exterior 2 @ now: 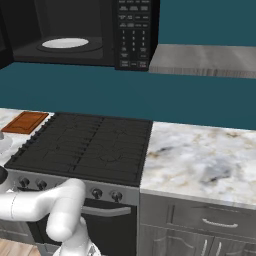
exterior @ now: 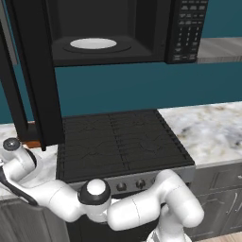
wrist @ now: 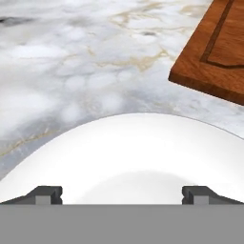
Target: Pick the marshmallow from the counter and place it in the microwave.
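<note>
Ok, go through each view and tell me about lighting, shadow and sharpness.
Left base view: flat, even light; the microwave cavity is dark, and the plate inside it stands out bright. Right base view: the counter marbling looks soft and smeared, with no hard shadows. Hand view: the white plate is nearly featureless, faintly shaded near the gripper; the cutting board edge is crisp.
</note>
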